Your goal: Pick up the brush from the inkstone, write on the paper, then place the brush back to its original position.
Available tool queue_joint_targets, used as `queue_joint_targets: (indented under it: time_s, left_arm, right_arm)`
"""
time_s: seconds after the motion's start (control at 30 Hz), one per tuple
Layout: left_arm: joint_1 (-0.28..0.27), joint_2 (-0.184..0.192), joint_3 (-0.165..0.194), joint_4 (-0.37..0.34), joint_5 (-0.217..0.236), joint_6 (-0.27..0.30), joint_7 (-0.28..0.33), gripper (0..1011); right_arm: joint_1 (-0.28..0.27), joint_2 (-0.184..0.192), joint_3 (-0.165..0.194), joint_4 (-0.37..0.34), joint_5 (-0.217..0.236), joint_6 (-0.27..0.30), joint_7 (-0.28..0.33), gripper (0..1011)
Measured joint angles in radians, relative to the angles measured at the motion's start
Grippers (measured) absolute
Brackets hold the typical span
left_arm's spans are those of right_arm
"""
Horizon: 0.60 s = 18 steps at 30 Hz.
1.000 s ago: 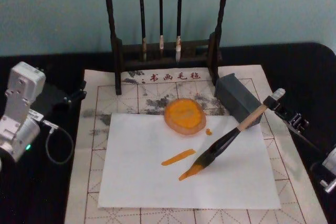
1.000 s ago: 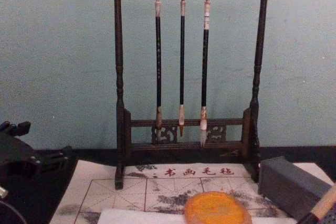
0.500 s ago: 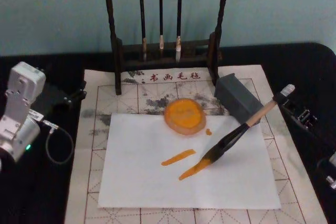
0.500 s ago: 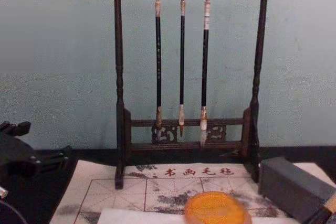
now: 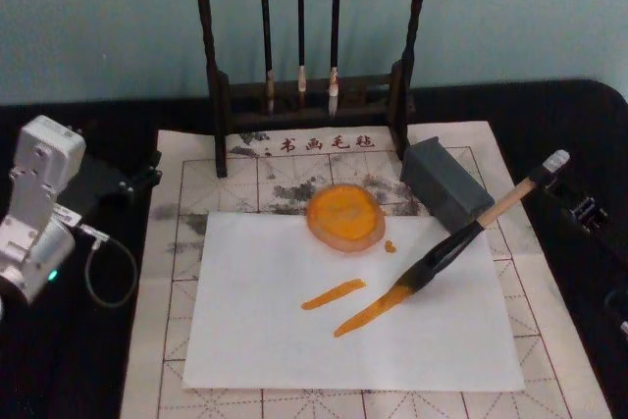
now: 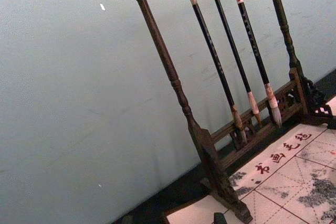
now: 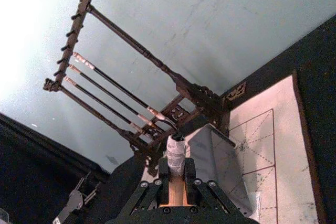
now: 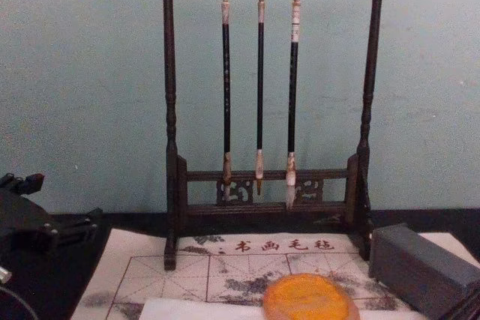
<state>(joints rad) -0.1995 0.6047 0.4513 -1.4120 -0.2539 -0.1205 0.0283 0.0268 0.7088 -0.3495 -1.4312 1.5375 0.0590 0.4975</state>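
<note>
Right gripper (image 7: 175, 182) is clamped on the tan handle of the brush (image 5: 461, 240), just below its taped end. The brush leans, and its tuft appears to touch the paper (image 5: 275, 340) near-right of the orange ink dish (image 5: 345, 216). Two orange strokes (image 5: 334, 293) lie there, so the writing is judged well advanced. Returning the brush is outstanding. Left gripper (image 5: 128, 181) is parked well left of the dish.
</note>
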Motion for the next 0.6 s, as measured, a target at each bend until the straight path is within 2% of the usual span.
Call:
queue_joint_targets:
  time_s: [0.6]
  left_arm:
    - [0.0,0.0,0.0,0.0,0.0,0.0,0.0,1001]
  right_arm:
    - [-0.008,-0.006,0.025,0.0,-0.001,0.001,-0.001,198]
